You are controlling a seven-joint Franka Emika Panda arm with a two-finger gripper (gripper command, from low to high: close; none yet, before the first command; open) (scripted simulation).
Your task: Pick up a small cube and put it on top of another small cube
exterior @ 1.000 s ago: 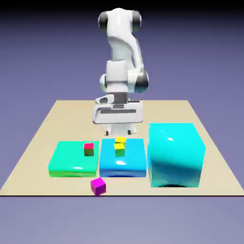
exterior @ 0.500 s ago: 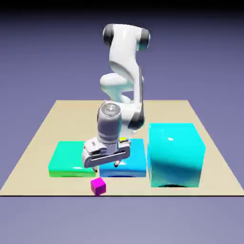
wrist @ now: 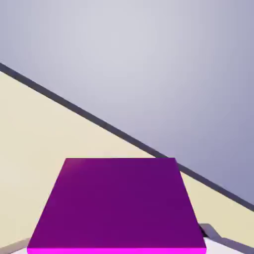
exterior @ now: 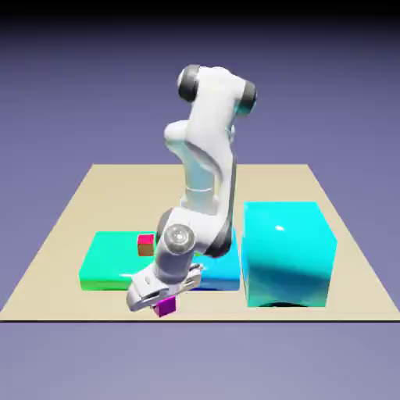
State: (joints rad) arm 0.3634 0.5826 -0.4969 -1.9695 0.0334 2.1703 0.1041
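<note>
One magenta small cube (exterior: 165, 307) sits on the tan table (exterior: 62, 226) near its front edge, just in front of the gap between two flat blocks. One red-topped small cube (exterior: 145, 244) rests on the green flat block (exterior: 109, 262), toward that block's far right part. There are three big blocks in all: the green flat one on the exterior view's left, a blue flat block (exterior: 223, 273) in the middle, largely hidden behind the arm, and a tall cyan block (exterior: 287, 254) on the right. No yellow cubes can be made out; the arm covers the blue block's top.

The white arm bends down in front of the blue block, and the gripper (exterior: 156, 298) sits low over the magenta cube, covering its upper part. In the hand view the magenta cube (wrist: 118, 206) fills the lower half, plain and flat-faced with sharp edges, and grey finger tips (wrist: 211, 233) peek out at its lower corners. The fingers lie on either side of the cube; whether they press on it cannot be told.

The blocks look glossy, with soft highlights; the table is matte. The table's edge runs diagonally across the hand view against the blue-violet backdrop (wrist: 149, 59).
</note>
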